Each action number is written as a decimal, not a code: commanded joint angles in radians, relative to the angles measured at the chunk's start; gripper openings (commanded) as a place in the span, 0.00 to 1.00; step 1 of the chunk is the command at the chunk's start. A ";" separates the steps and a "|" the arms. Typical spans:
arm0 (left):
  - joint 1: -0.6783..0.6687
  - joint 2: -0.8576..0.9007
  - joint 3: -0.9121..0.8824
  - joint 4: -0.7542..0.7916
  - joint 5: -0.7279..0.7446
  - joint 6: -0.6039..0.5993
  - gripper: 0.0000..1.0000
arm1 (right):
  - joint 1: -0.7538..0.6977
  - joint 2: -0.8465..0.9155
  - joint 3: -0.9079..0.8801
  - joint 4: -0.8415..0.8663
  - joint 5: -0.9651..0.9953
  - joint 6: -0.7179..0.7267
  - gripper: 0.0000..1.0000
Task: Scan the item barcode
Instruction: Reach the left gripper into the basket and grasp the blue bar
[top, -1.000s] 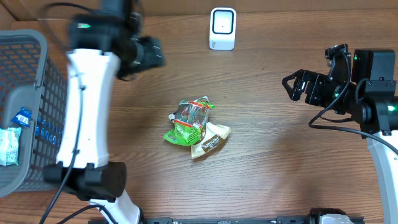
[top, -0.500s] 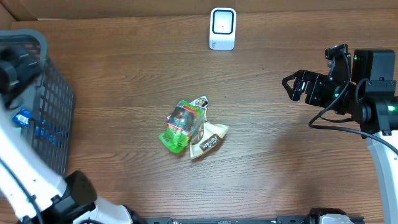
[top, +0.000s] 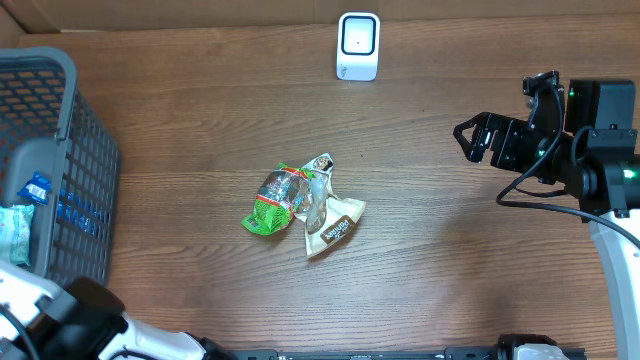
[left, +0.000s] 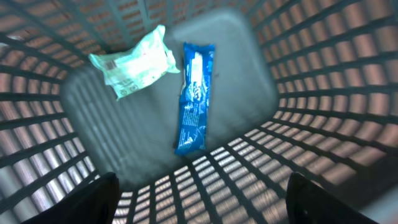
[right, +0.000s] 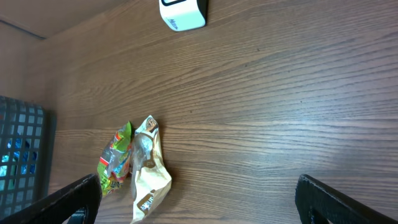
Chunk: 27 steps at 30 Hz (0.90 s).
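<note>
Two loose items lie together mid-table: a green snack packet (top: 272, 198) (right: 115, 158) and a cream packet (top: 333, 225) (right: 148, 171) touching its right side. The white scanner (top: 358, 45) (right: 181, 12) stands at the table's far edge. My left gripper (left: 205, 199) hangs open and empty over the inside of the grey basket (top: 62, 72), above a blue packet (left: 196, 99) and a pale green packet (left: 134, 62) on its floor. My right gripper (top: 470, 142) (right: 199, 199) is open and empty at the right, well clear of the items.
The basket (left: 311, 93) fills the table's left edge, with mesh walls all round the left gripper. The left arm's base (top: 90, 315) sits at the bottom left corner. Bare wood lies between the items and the right arm.
The left arm swung from the upper left of the table down over the basket. The green packet slid a little leftward on the table. The right arm stayed still.
</note>
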 joint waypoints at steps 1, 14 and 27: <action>-0.007 0.090 -0.035 0.019 0.001 -0.022 0.78 | -0.003 -0.002 0.019 -0.002 -0.002 0.000 1.00; -0.107 0.407 -0.043 0.018 -0.069 -0.067 0.64 | -0.003 -0.001 0.019 -0.003 -0.002 0.000 1.00; -0.164 0.473 -0.149 0.047 -0.320 -0.259 0.63 | -0.003 0.000 0.019 -0.007 -0.001 0.000 1.00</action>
